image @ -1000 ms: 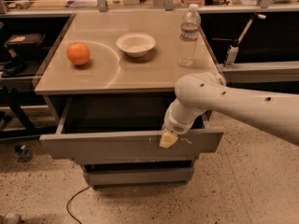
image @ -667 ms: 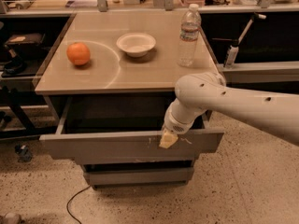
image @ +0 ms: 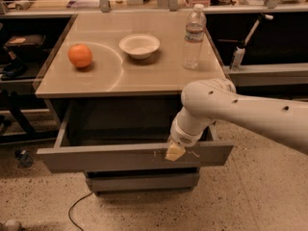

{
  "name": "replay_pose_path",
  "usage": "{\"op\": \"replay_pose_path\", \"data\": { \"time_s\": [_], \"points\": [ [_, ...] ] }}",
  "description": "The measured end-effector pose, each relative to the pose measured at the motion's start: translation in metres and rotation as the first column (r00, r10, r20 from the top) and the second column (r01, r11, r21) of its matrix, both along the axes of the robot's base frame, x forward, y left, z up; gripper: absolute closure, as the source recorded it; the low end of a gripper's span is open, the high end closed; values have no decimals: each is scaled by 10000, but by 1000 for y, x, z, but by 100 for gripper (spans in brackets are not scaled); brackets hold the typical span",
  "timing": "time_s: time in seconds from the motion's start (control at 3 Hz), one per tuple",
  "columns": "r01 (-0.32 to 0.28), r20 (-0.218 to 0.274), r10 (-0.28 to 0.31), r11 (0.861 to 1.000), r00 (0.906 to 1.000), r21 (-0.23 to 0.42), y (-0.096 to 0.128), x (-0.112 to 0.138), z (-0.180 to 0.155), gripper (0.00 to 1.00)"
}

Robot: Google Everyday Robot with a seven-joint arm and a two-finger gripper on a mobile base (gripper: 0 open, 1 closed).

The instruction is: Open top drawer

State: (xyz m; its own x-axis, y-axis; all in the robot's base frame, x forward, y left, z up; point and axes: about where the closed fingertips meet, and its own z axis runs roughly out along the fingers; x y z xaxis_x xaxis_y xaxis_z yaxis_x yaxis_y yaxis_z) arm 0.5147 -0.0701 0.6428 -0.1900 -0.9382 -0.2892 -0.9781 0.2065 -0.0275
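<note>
Camera view: the top drawer [image: 110,158] stands pulled well out beneath the table [image: 144,78], so the opening looks mostly done; it is still being pulled further out. The gripper [image: 174,152] sits on its front edge, at 5 o'clock; its grip cannot be told. The bottle [image: 193,37], at 1 o'clock, shows no readable label.

A cream-yellow hand [image: 174,152] on a white, dark-dotted arm [image: 250,115] is seen at the rim of the grey top drawer [image: 110,158], with white scratches just beside it. Beyond the hand, a tan surface [image: 159,78] is marked by a pale arc. On it are set an orange [image: 80,55], a white bowl [image: 139,45] and a clear bottle [image: 193,35]. Below the hand, the floor [image: 260,196] is speckled beige.
</note>
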Motion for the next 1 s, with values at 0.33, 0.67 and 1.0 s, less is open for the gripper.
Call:
{"op": "replay_pose_path", "data": {
  "time_s": [0.33,0.67,1.0],
  "points": [
    [176,-175,-178,9998,9997,-123,-5,-15,3,100],
    [503,-509,-521,9981,9973,-370,-12,-43,6,100],
    [504,-511,-522,9980,9973,-371,-12,-43,6,100]
  ]
}}
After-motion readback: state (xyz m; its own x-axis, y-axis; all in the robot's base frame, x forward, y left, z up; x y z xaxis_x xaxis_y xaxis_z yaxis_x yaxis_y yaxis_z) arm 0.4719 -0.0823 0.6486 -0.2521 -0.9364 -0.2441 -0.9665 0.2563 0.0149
